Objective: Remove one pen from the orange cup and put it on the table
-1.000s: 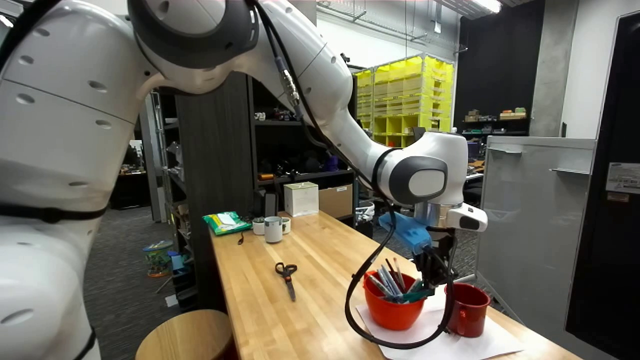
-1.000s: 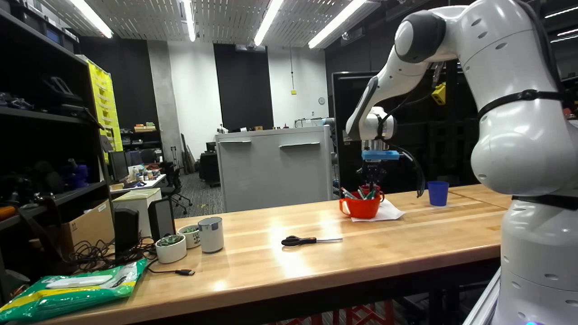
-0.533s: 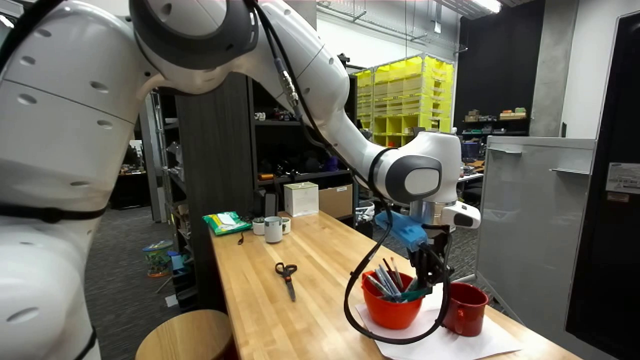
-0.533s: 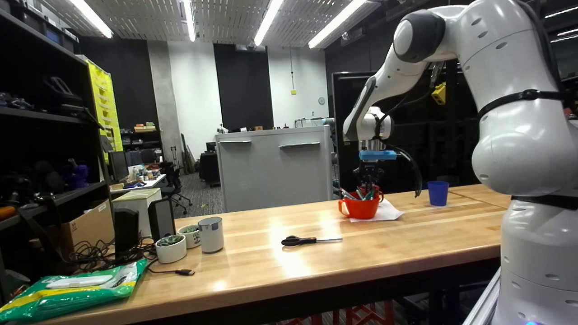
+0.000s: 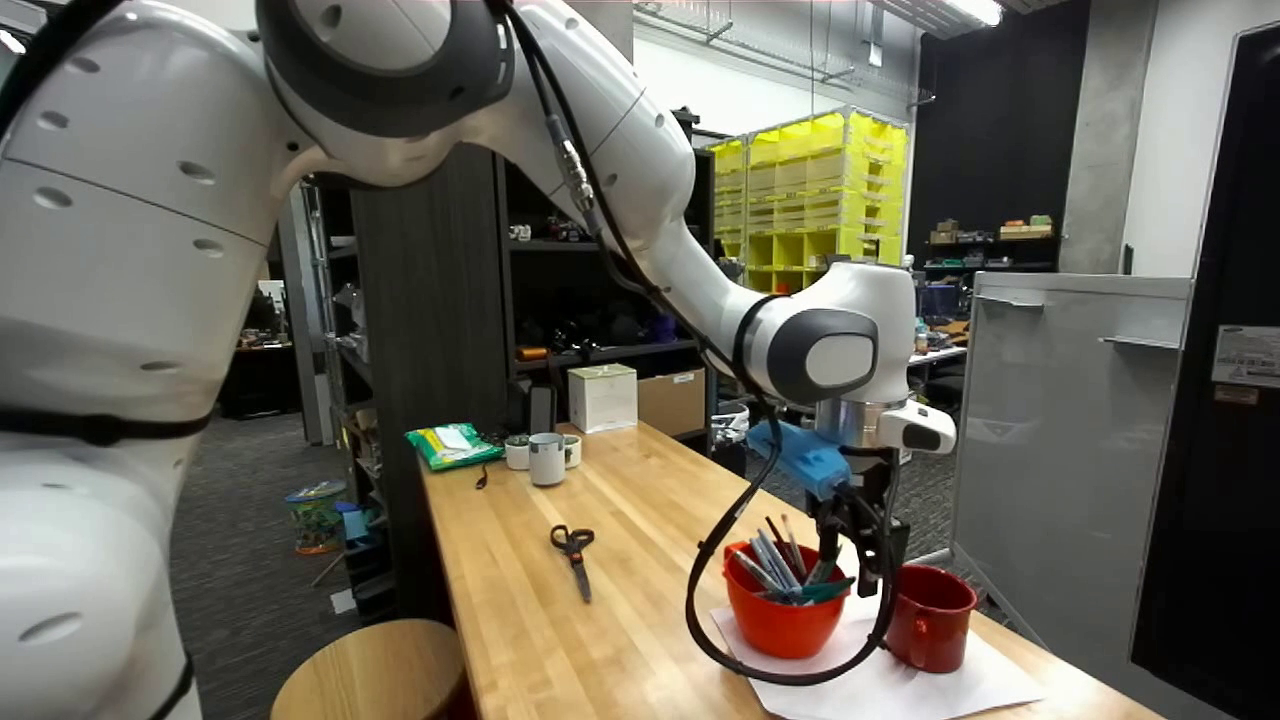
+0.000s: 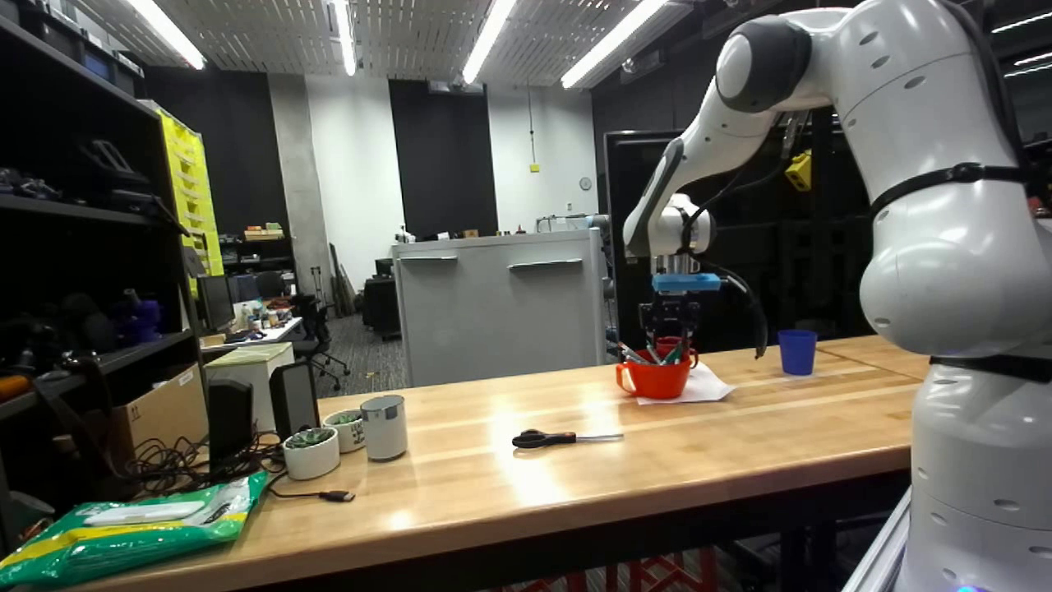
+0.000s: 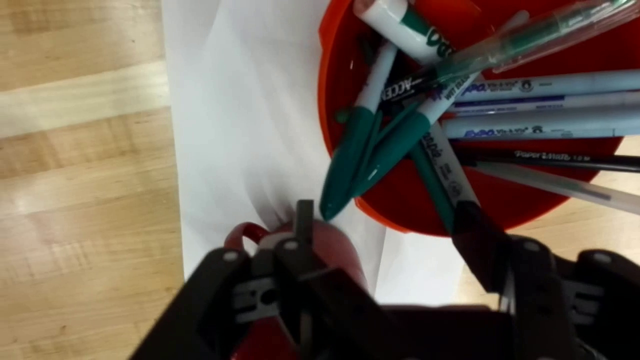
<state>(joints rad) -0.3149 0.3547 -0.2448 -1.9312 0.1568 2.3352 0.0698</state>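
Note:
The orange cup [image 5: 785, 625] stands on the table [image 5: 620, 640] and holds several pens and markers in both exterior views. In the wrist view, pale greyish pens [image 7: 540, 125] lie across the right side of the orange cup [image 7: 325, 100]. Green-capped markers [image 7: 345, 160] lean out over its rim. My gripper [image 7: 386, 215] is open above the rim nearest the red cup. One finger [image 7: 304, 220] is beside a green cap; the other dark finger covers the end of a grey marker [image 7: 447, 165]. I see nothing gripped. In an exterior view the gripper [image 6: 670, 339] points down at the cup.
A darker red cup [image 5: 935, 620] stands close beside the gripper on a white paper sheet [image 5: 890, 690]. Black-handled scissors [image 5: 575, 560] lie on the table. A blue cup [image 6: 797, 352] stands nearer the robot base. The arm's black cable loop [image 5: 700, 600] hangs before the orange cup.
The jaws have spread from shut to open, leaving the green cap between them. The arm, both cups and the paper have shifted slightly left in both exterior views.

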